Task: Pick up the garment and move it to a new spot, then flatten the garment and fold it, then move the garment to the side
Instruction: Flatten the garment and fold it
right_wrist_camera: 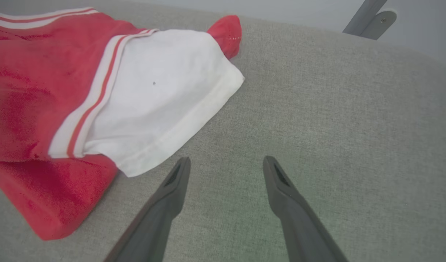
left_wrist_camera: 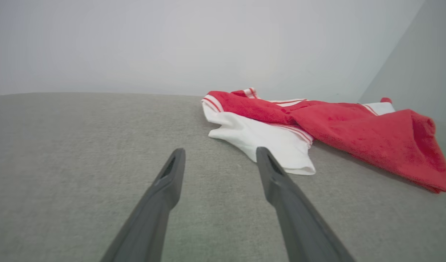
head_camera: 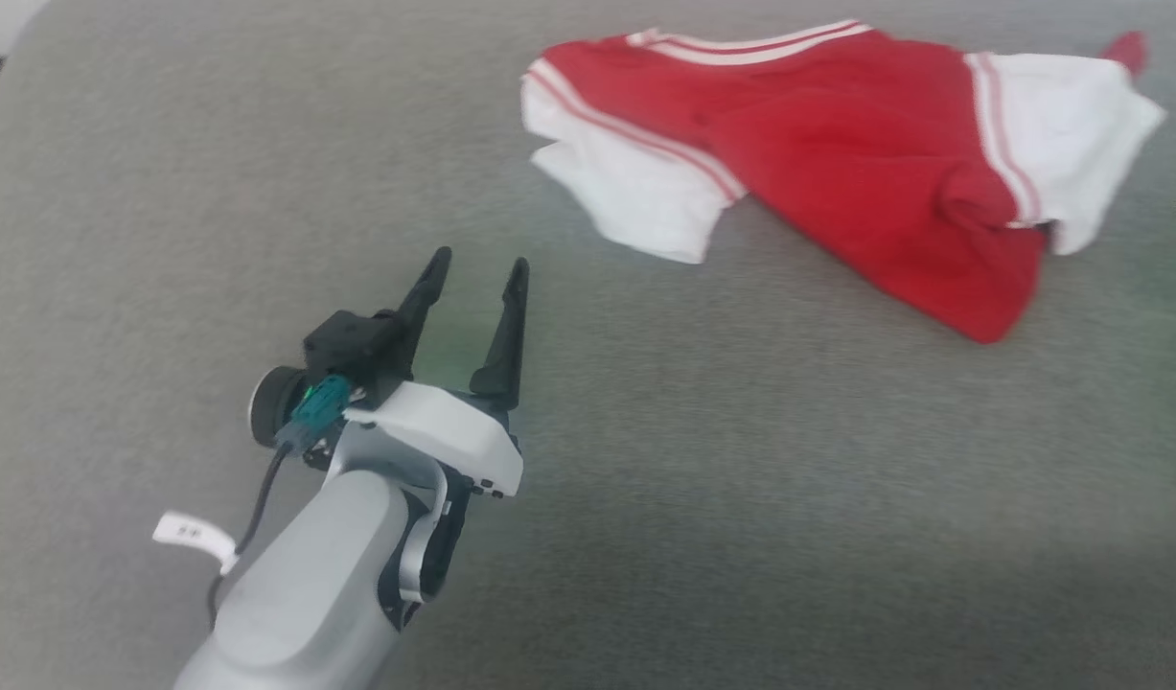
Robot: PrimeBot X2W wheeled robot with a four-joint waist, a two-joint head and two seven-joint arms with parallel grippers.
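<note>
Garment lies crumpled on the grey worktop, toward the far right in the head view, with the red body bunched and a white sleeve part at each end. Left gripper stands apart from it, fingers spread, holding nothing. Right gripper sits just beside one white sleeve, fingers spread, holding nothing.

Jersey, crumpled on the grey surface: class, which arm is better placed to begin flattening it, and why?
Right, probably. The right fingers, open, sit just beside the jersey's white sleeve hem; the left fingers, also open, stand farther off.
</note>
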